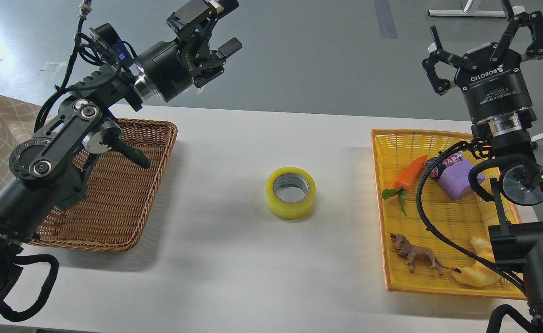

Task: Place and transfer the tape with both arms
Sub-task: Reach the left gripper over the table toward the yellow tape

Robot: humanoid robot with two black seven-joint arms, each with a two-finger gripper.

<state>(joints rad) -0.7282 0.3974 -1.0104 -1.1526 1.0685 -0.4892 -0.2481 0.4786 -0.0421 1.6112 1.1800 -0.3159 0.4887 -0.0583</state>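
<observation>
The tape [291,192], a wide yellow roll with a grey-white core, lies flat on the white table [234,259] in the middle, apart from both baskets. My left gripper [218,25] is open and empty, raised high above the table's far edge, up and left of the tape, its fingers pointing right. My right gripper [484,39] is open and empty, raised above the far end of the yellow basket [384,217], its fingers pointing up and away.
A brown wicker basket [127,203] stands at the left, under my left arm. The yellow basket at the right holds a toy carrot [410,173], a purple block [458,180], a small can [438,165], a toy lion [415,256] and a croissant toy [477,273].
</observation>
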